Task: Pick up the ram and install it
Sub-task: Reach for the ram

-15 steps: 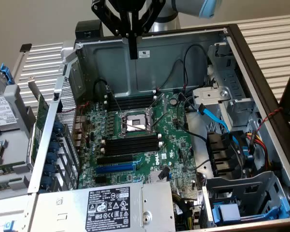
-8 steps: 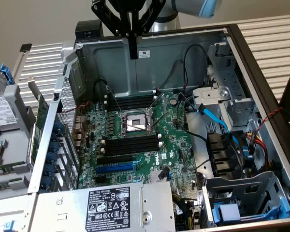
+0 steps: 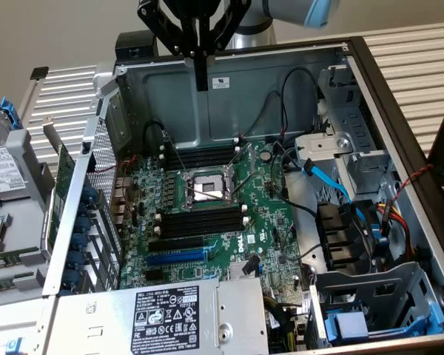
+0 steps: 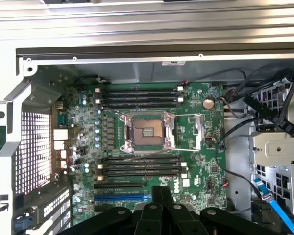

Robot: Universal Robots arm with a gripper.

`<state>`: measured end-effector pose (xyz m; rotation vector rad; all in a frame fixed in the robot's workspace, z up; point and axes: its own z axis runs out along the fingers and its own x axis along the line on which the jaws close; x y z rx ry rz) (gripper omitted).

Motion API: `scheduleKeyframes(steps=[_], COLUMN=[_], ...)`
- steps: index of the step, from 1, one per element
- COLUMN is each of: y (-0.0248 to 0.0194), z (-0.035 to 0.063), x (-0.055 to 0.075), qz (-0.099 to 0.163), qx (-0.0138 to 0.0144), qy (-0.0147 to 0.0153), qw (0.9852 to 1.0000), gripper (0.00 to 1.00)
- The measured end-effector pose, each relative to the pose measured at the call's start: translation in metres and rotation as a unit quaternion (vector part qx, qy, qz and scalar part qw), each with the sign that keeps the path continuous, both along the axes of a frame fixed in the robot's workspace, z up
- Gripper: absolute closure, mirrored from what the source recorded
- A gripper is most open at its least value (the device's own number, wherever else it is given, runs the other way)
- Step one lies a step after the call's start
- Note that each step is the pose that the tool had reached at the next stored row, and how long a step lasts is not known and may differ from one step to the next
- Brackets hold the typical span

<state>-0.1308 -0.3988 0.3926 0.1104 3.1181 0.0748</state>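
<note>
The gripper [image 3: 200, 80] is hanging in the upper middle of the exterior frame, well above the open computer case [image 3: 399, 133]. Its dark fingers are pointing straight down and pressing together: it is closed, and nothing green is showing between them. In the wrist view the same fingertips [image 4: 161, 193] are sitting tight together, looking down on the motherboard [image 4: 196, 122].

The motherboard is filling the centre of the exterior frame, with the processor socket [image 3: 207, 186] lying open in the middle. One bank of black memory slots [image 3: 200, 157] is running just above the socket in the frame, and a second bank [image 3: 203, 222] just below it. Both banks are looking dark and bare. A blue slot [image 3: 176, 257] is sitting just under the lower bank, and the grey power supply [image 3: 170, 318] is lying along the bottom edge.

As for the ram, I cannot place it for certain. A thin green strip [image 3: 13, 258] is lying flat outside the case at the lower left of the exterior frame and may be it. A larger green card [image 3: 62, 177] is standing on edge just beside the case's left wall.
</note>
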Motion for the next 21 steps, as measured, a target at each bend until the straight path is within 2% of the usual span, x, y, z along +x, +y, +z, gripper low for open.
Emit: scheduleKeyframes(steps=[21], y=[0.0008], z=[-0.0059], x=[-0.095], qz=[0.0], qx=[0.0], qy=[0.0], qw=[1.0], gripper=[0.89])
